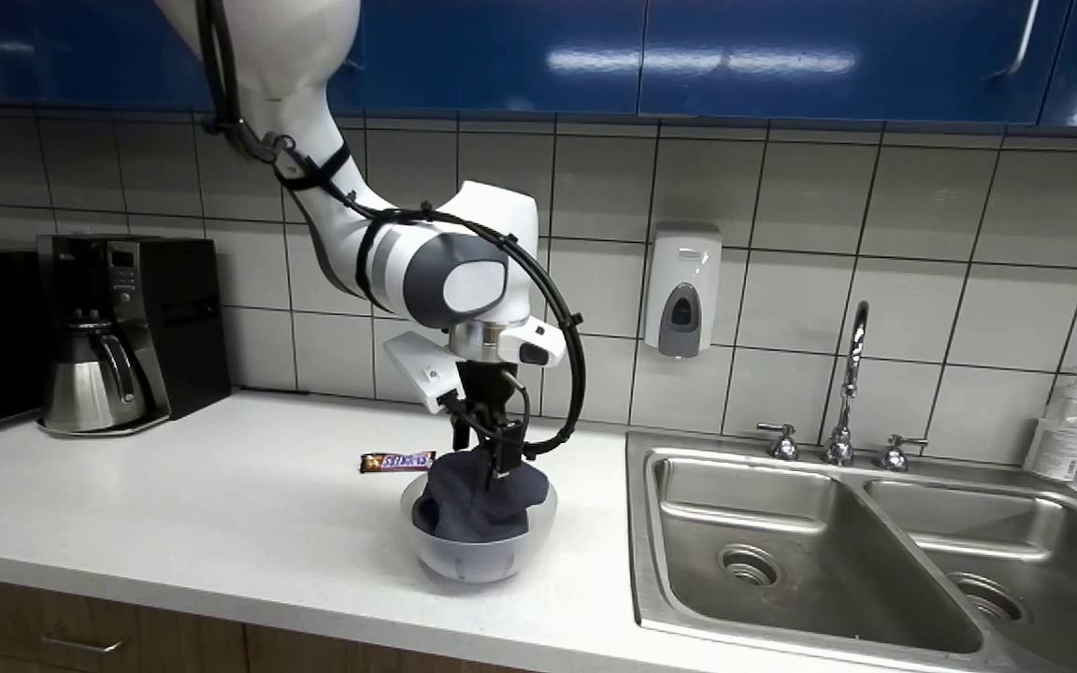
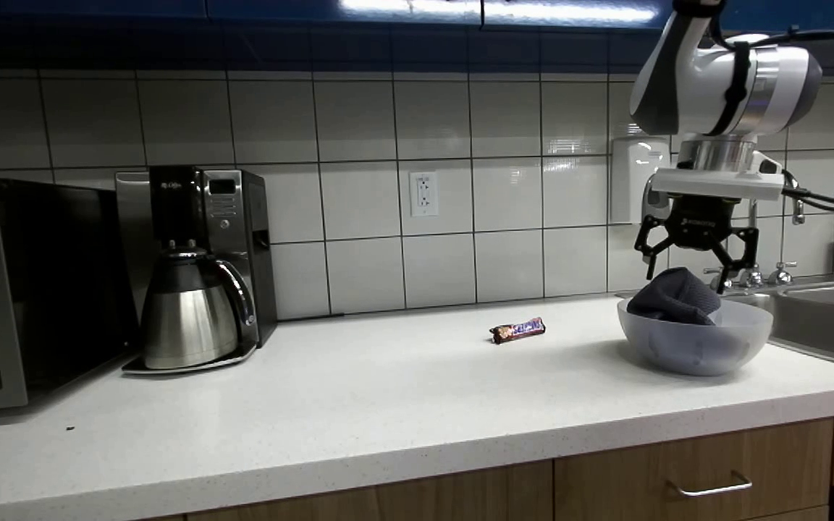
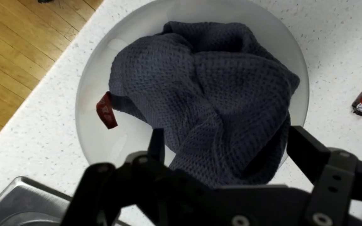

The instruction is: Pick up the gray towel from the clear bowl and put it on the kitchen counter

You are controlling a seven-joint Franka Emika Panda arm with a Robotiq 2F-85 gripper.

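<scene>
- Gray towel (image 3: 196, 88) bunched inside the clear bowl (image 2: 696, 351).
- Claw (image 2: 685, 281) gapes over the bowl, gripping nothing.
- I'd say 0 steps done, 3 left (grasp, lift, lay on counter (image 2: 359, 409) beside bowl).

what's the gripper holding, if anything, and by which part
Nothing: the gripper stands open, its fingers apart, with the gray towel lying unheld in the bowl.

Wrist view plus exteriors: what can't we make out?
Floor of the clear bowl: wrist view, mostly covered by gray towel.
Any contact between pincer and towel: in an exterior view, near finger blocks it.
Marks on red tag: wrist view, too blurred.
Rest of microwave: in both exterior views, cut off by left edge.
</scene>
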